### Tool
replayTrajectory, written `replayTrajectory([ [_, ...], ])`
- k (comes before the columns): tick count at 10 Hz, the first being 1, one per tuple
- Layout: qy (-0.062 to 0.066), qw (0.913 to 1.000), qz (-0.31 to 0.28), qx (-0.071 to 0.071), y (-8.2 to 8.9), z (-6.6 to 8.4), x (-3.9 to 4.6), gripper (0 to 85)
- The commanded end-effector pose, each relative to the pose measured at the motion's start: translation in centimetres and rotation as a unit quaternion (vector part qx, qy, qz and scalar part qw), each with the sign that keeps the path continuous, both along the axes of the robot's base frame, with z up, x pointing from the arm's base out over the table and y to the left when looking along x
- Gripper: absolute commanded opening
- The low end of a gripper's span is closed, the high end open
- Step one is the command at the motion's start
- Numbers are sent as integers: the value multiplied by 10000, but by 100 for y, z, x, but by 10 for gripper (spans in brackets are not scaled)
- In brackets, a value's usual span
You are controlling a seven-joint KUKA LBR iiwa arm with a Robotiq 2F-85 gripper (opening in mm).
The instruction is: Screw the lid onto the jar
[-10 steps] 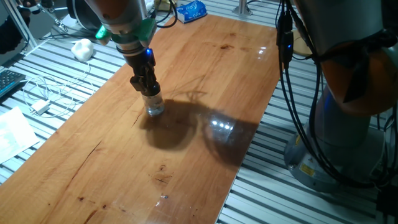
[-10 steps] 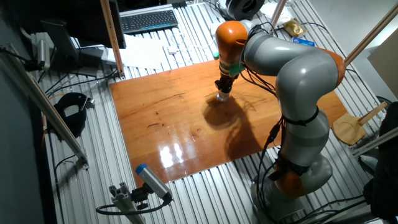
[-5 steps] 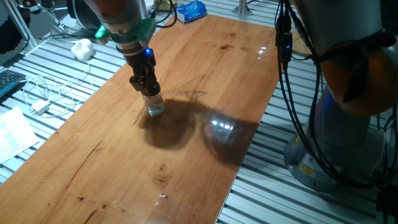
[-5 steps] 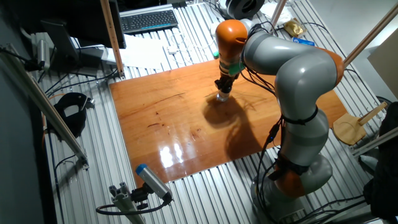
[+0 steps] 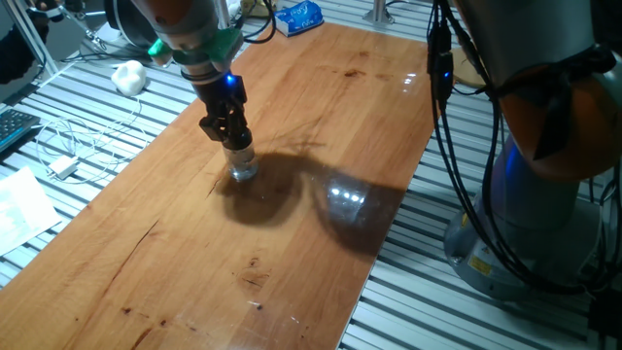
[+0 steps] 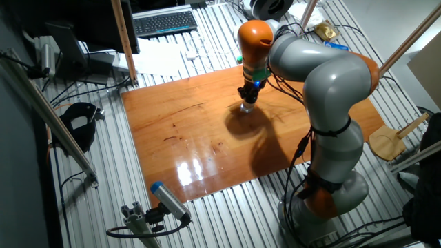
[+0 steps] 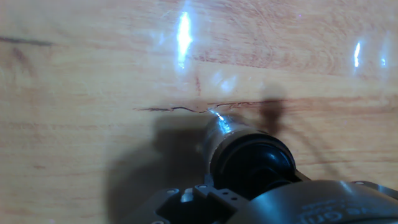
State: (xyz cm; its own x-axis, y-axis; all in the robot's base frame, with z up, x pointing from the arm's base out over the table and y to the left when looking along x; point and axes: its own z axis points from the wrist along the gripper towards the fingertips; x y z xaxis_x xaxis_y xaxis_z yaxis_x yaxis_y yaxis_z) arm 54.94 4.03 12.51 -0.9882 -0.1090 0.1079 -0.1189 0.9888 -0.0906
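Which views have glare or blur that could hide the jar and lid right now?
Hand view: soft focus, white glare streaks on the table, lid a dark blur. One fixed view: jar sharp beside the arm's shadow, glare patch to its right. The other fixed view: jar tiny, glare nearer the front edge.

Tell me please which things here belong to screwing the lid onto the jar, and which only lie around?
For the job: the jar, the lid on it, the claw above.
Lying around: blue packet, white cable, keyboard, wooden spoon.
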Motion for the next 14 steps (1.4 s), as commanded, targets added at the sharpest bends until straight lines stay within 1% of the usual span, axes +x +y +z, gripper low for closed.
replayTrajectory([
  [1,2,10000,-83,-8,-2,-3,-5,510],
  [5,17,9982,-597,45,-9,6,-18,510],
  [8,56,9982,-600,66,-19,6,-15,510],
  [10,36,9984,-561,48,-20,21,-6,510],
  [11,28,9984,-560,41,-10,32,2,680],
  [12,27,9985,-545,12,2,40,6,680],
  [14,-37,9985,-555,-9,18,60,14,680],
])
